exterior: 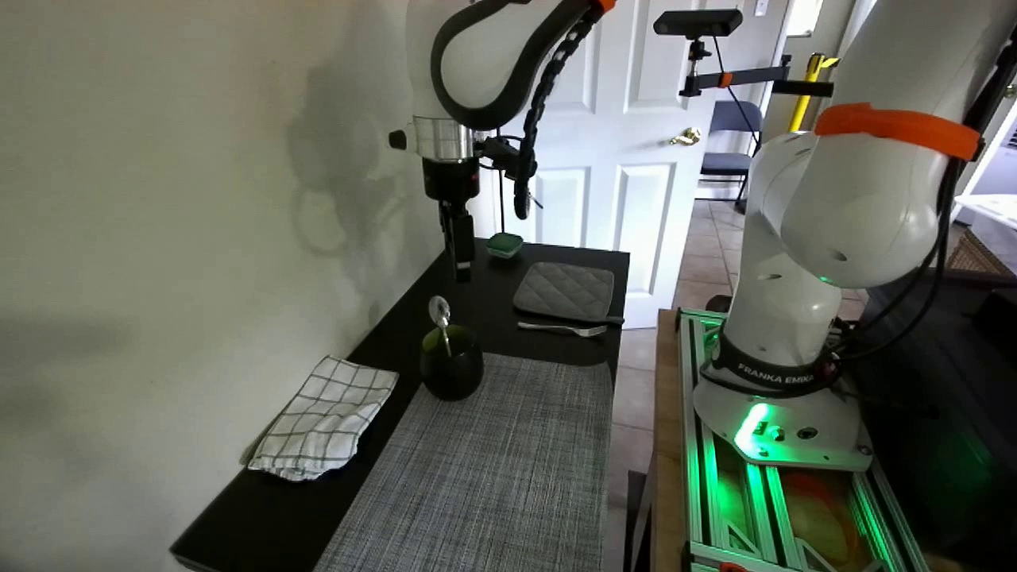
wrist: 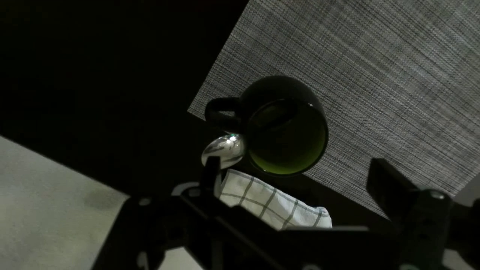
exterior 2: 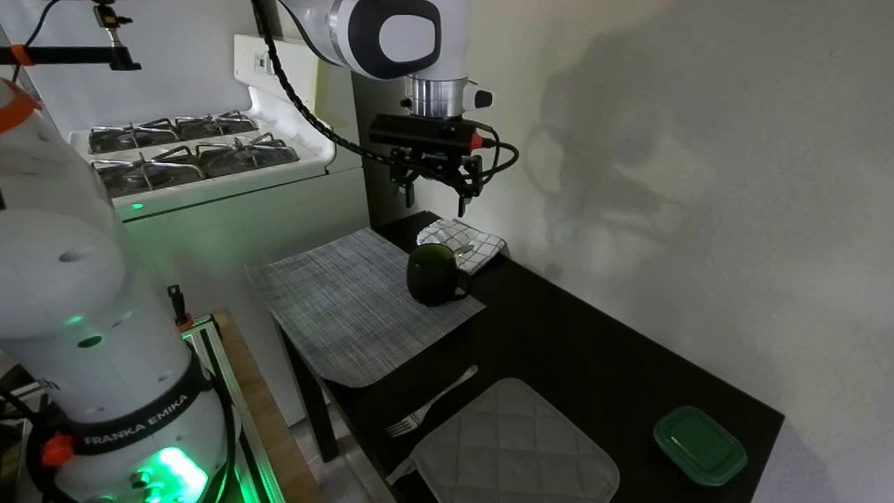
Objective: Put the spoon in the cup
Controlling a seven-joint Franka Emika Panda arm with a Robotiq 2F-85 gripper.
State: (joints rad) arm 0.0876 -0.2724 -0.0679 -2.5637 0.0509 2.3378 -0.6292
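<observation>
Spoon (exterior: 440,314) is inside the cup (exterior: 453,369); pincer (exterior 2: 435,207) is spread and holds nothing

In an exterior view, the nearest thing is a woven grey placemat (exterior: 508,461), laid on the dark surface (exterior: 238,516). A checked white cloth (exterior: 327,417) lies just beside it, between the placemat and the pale wall (exterior: 175,199).

A little farther, the cup stands upright on the placemat, close to one of its corners. It is dark green and rounded. The spoon leans in it, handle down, with the shiny bowl above the rim; in the wrist view this bowl shows outside the rim, near to the cup's handle.

The pincer is in the air, higher than the cup and the spoon, apart from both. In the wrist view its two fingers (wrist: 388,183) are wide from each other, with nothing in their hold.

Beyond the placemat lies a metal fork (exterior: 562,327), and just behind it a grey quilted pad (exterior: 566,291). Farther, near the end of the surface, is a small green container (exterior: 504,245). After this comes a white door (exterior: 604,151), and past its edge a grey chair (exterior: 727,163).
</observation>
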